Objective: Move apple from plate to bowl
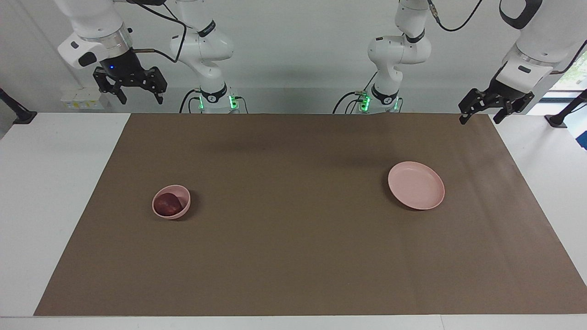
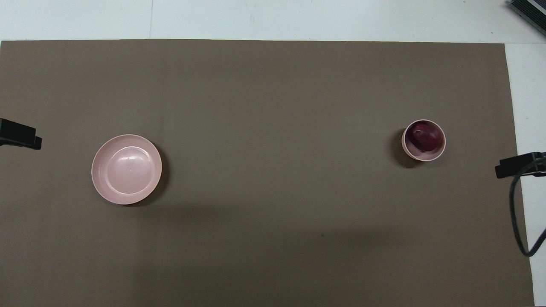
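Maroon apple [image 1: 167, 204] sits in the bowl [image 1: 182, 193] toward the right arm's end of the bench; plate [image 1: 416, 185] bare toward the left arm's end; job looks done. Right end effector [image 1: 129, 86] and left end effector [image 1: 495, 105] hang high over the bench's two ends, both wide, holding nothing. Apple likely firm, smooth, light; grip across its middle.
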Motion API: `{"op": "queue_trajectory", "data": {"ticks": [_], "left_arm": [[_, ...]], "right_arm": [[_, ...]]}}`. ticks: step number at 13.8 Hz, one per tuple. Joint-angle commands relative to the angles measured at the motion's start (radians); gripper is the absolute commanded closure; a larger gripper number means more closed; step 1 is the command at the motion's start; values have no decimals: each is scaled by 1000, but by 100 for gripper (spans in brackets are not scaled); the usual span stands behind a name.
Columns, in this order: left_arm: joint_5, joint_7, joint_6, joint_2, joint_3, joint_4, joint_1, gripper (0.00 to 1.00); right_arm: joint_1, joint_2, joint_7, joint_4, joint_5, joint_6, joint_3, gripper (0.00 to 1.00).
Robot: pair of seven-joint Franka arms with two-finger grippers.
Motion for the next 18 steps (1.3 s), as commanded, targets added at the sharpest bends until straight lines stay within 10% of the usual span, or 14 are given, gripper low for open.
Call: {"op": "queue_trajectory", "data": {"ticks": [1,18], "left_arm": [[21,22,-18,-15,4,-2,-14,0],[12,22,-13,-15,5,-2,-16,0]], "right_arm": [[-5,-23,-7,-21,14,14,1,0],[0,-20,6,-20,75,29,-19,0]]}}
